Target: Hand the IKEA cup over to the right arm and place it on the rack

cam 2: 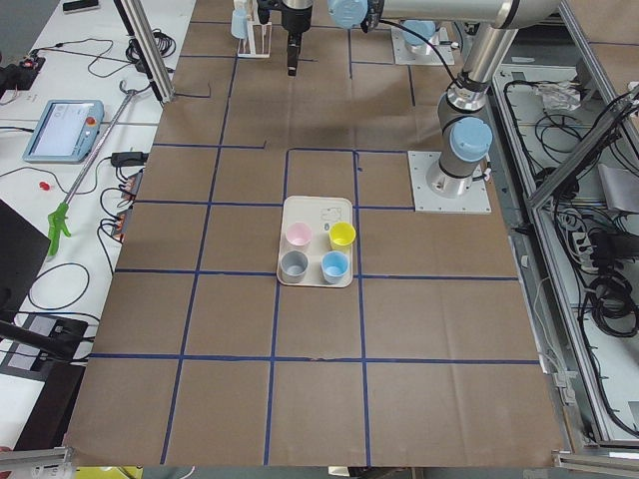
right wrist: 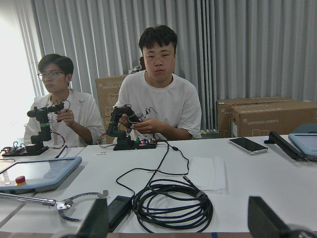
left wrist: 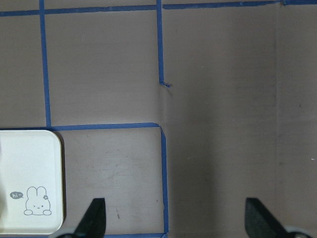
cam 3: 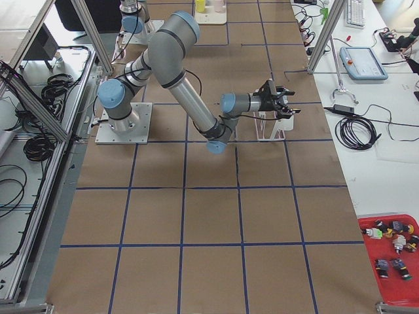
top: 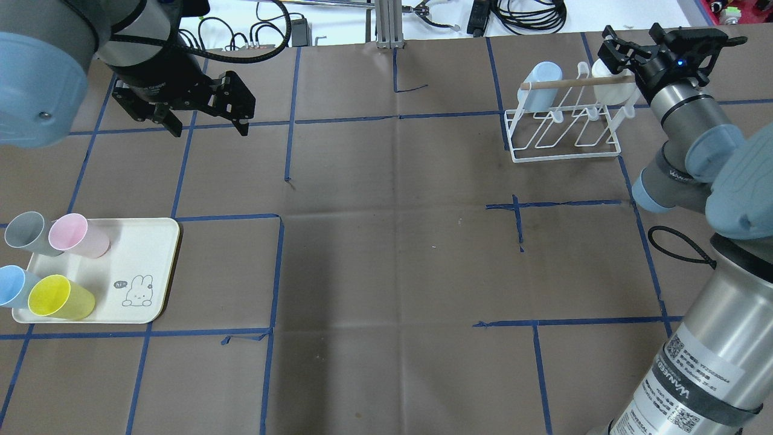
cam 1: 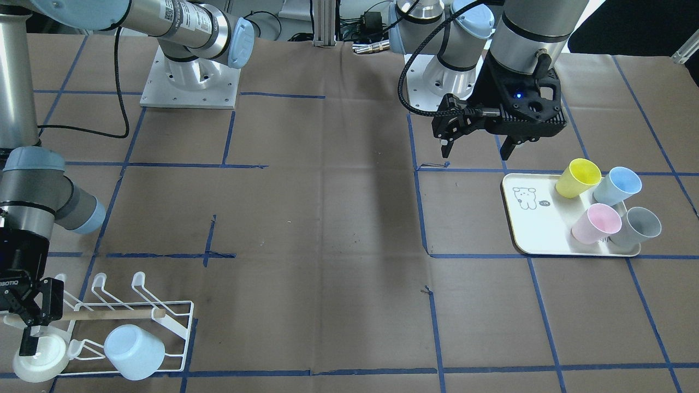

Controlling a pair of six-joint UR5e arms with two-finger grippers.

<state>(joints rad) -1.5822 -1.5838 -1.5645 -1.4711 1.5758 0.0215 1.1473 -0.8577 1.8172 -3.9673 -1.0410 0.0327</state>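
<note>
A white cup (cam 1: pixel 39 357) and a pale blue cup (cam 1: pixel 134 352) hang upside down on the white wire rack (cam 1: pixel 175 322) with its wooden handle. My right gripper (cam 1: pixel 33 333) hovers open right at the white cup, one fingertip by its base; its wrist view shows wide-apart fingers (right wrist: pixel 96 220) with nothing between them. From overhead the right gripper (top: pixel 628 48) is at the rack (top: pixel 564 142), beside the white cup (top: pixel 609 84). My left gripper (top: pixel 210 124) hangs open and empty above bare table, just beyond the cream tray (top: pixel 154 266).
The cream tray (cam 1: pixel 532 229) carries yellow (cam 1: pixel 578 177), blue (cam 1: pixel 617 185), pink (cam 1: pixel 596 224) and grey (cam 1: pixel 636 226) cups. Blue tape lines grid the brown table cover. Two people sit at a white bench (right wrist: pixel 163 168) past the table's edge, with cables and a tablet on it.
</note>
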